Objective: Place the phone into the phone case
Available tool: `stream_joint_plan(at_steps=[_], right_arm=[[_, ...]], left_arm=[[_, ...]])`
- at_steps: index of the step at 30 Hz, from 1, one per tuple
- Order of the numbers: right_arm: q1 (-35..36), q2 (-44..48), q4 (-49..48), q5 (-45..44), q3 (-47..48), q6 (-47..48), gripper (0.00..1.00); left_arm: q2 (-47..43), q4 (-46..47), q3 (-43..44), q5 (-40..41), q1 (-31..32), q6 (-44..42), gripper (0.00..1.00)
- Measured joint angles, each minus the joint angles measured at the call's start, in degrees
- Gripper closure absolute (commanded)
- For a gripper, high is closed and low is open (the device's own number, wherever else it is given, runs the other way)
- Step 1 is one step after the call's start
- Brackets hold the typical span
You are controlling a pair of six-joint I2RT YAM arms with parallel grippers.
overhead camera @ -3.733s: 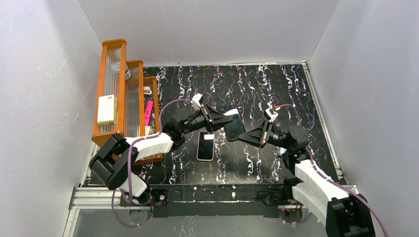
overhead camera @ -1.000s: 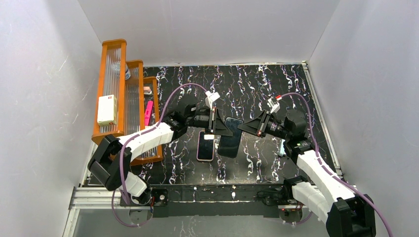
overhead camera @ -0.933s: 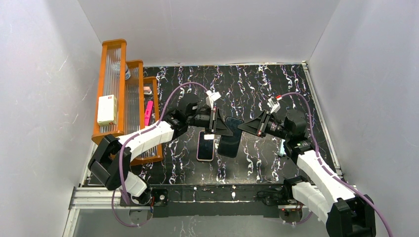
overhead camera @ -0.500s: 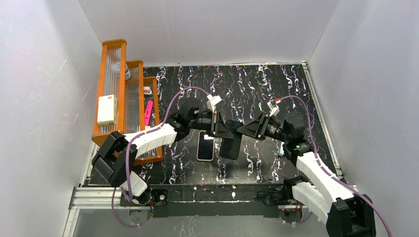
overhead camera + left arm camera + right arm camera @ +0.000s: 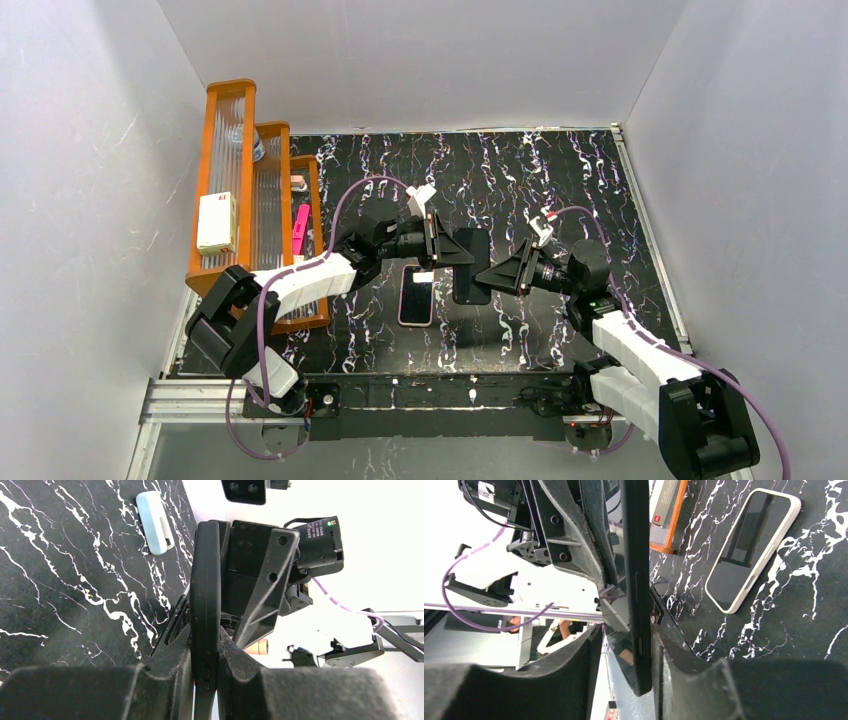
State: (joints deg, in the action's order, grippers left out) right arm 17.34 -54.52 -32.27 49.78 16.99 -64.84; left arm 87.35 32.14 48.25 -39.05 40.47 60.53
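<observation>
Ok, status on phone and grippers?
Left gripper shut on phone, held in air. Right gripper open around it. Phone case flat on table, screen showing inside.

1. In the top view the left arm (image 5: 300, 283) comes up from its base at 7 o'clock. Its forearm runs toward 2 o'clock, and the wrist turns the left gripper (image 5: 458, 252) to point at 3 o'clock.
2. The left gripper's fingers (image 5: 165, 680) are pressed tight on one edge of a black phone (image 5: 478, 243), which is held on edge.
3. The right arm (image 5: 630, 345) comes up from 5 o'clock with its elbow folded, and the right gripper (image 5: 482, 277) points at 9 o'clock.
4. The right gripper's fingers (image 5: 574, 680) stand parted, one on each side of the same phone, with a gap showing beside one finger.
5. The grippers face each other, the right at 4 o'clock of the left.
</observation>
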Motion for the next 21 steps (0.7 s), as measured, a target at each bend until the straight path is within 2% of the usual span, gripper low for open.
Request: stream_joint_plan(at_steps=[2, 6, 8, 10, 14, 17, 18, 21], right_arm=[[0.0, -0.3, -1.4, 0.2, 0.0, -0.7, 0.77], [0.0, -1.4, -3.5, 0.5, 0.0, -1.9, 0.99], [0.3, -1.8, -5.0, 0.5, 0.1, -2.3, 0.99], [0.4, -2.8, -5.2, 0.5, 0.1, -3.0, 0.99], [0.3, -3.5, -4.7, -1.1, 0.0, -4.0, 0.99], [0.3, -3.5, -4.5, -2.5, 0.0, -4.2, 0.99], [0.3, -3.5, -4.3, -2.9, 0.0, -4.2, 0.99], [0.3, -4.2, -3.8, -3.8, 0.0, -4.2, 0.99]], left_arm=[[0.0, 0.8, 0.0, 0.1, 0.0, 0.6, 0.91], [0.0, 2.0, 0.0, 0.2, -0.4, 1.2, 0.58], [0.0, 1.7, -0.1, 1.0, -0.4, 1.0, 0.49], [-0.2, 1.6, -0.1, 1.3, -0.4, 0.5, 0.45], [-1.6, -4.4, 0.1, 3.2, -0.4, -3.7, 0.45], [-3.1, -11.6, 1.3, 5.9, -0.4, -8.2, 0.49], [-3.7, -13.4, 1.7, 6.7, -0.4, -9.5, 0.53], [-5.1, -17.9, 2.1, 8.6, -0.4, -12.4, 0.75]])
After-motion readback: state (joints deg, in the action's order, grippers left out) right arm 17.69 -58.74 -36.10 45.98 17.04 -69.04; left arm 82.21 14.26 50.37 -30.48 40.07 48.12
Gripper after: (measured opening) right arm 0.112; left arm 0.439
